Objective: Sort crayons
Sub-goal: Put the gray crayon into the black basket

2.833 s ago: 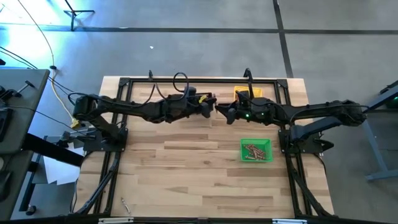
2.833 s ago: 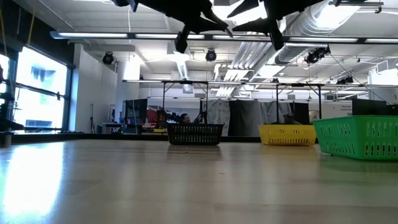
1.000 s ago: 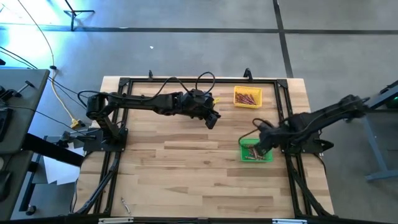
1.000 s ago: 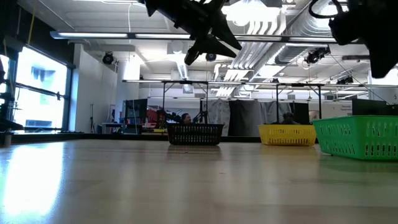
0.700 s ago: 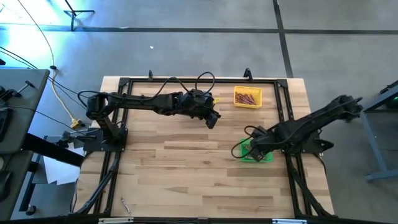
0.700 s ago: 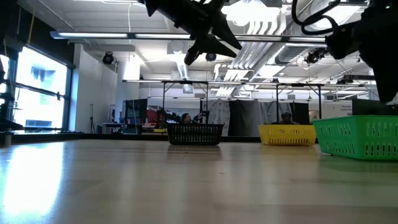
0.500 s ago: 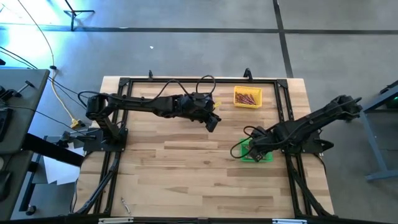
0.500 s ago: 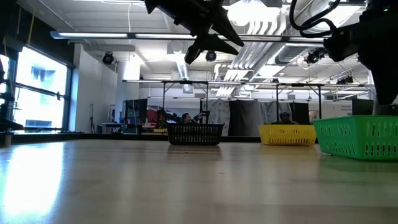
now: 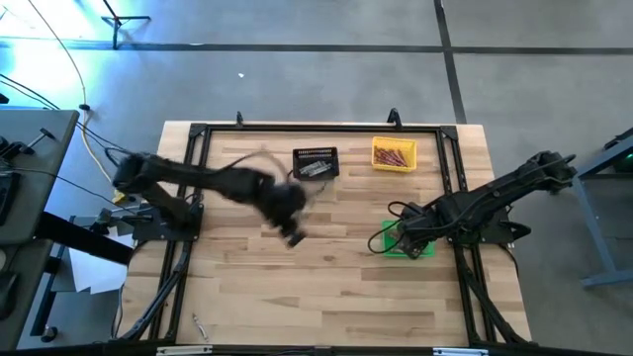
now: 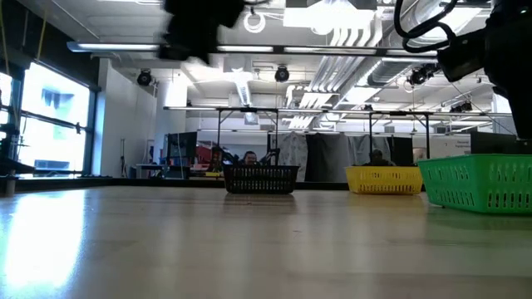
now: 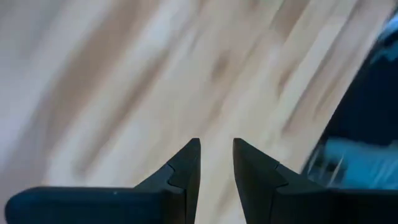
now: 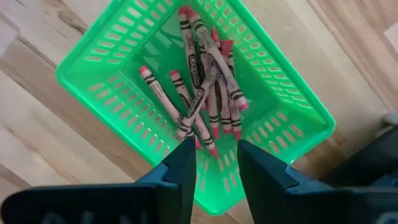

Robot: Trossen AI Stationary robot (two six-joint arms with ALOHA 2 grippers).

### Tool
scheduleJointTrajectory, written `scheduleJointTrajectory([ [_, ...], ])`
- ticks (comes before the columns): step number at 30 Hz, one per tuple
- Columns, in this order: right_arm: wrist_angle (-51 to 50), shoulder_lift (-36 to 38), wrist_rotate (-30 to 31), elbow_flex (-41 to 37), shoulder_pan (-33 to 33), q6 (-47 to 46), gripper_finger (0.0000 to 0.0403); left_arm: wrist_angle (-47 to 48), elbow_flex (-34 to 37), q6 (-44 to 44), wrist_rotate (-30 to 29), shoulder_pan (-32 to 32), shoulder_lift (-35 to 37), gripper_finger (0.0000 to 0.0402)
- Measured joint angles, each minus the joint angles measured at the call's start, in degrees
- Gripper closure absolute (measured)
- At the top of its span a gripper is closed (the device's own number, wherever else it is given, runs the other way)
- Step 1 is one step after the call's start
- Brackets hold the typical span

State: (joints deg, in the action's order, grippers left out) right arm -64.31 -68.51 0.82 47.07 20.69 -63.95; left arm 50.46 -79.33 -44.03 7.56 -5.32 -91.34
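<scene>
Pink-red crayons (image 12: 202,99) lie in a heap on the floor of the green bin (image 12: 106,93). My right gripper (image 12: 216,146) hangs open right above them, pointing straight down, with nothing between its fingers. In the high view it (image 9: 399,240) covers most of that bin (image 9: 425,249). My left gripper (image 11: 216,144) is open by a narrow gap and empty, over bare wood left of the table's middle (image 9: 295,237). Reddish crayons (image 9: 394,154) lie in the yellow bin (image 9: 394,144), and grey ones (image 9: 315,169) in the black bin (image 9: 316,152).
The black and yellow bins stand side by side at the table's far edge, and the green bin stands right of the middle. Dark frame rails (image 9: 198,198) run along the table's left and right sides. Bare wood (image 9: 326,287) fills the near half.
My left gripper has swung away from above the black bin toward the table's near-left, tipping more downward, and the bin with its grey crayons now shows. My right gripper has moved from beside the yellow bin to over the green bin, sinking well down and shifting toward the table's near-right.
</scene>
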Motion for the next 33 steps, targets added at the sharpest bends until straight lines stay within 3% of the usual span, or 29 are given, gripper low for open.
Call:
scheduleJointTrajectory([
  [4, -0.19, 0.31, 0.36, 0.00, 0.00, 1.35, 0.0297, 11.50, 0.01, -17.49, -2.66, -11.32, 3.06, 0.0321],
  [11, 0.36, 0.28, 3.17, 0.00, -0.07, 4.74, 0.0297, 9.06, 0.00, -56.21, -13.56, -32.29, 1.18, 0.0321],
  [14, 1.03, 0.28, 3.49, 0.00, -0.17, 6.04, 0.0297, 10.34, 0.00, -70.71, -12.53, -38.96, -1.33, 0.0321],
  [18, 2.64, 0.33, 4.34, 0.00, -0.44, 6.96, 0.0297, 12.44, 0.02, -86.66, -4.40, -45.73, -6.03, 0.0321],
  [22, 4.36, 0.34, 4.76, 0.00, -0.44, 7.03, 0.0297, 12.75, 0.02, -89.51, 8.72, -48.46, -10.35, 0.0321],
  [26, 5.69, 0.34, 4.76, 0.00, -0.44, 7.05, 0.0297, 11.46, 0.04, -91.38, 16.97, -49.32, -13.95, 0.0321],
  [33, 5.74, 0.34, 4.81, 0.00, -0.44, 7.46, 0.0297, 6.91, 0.00, -91.89, 19.14, -49.94, -17.72, 0.0321],
])
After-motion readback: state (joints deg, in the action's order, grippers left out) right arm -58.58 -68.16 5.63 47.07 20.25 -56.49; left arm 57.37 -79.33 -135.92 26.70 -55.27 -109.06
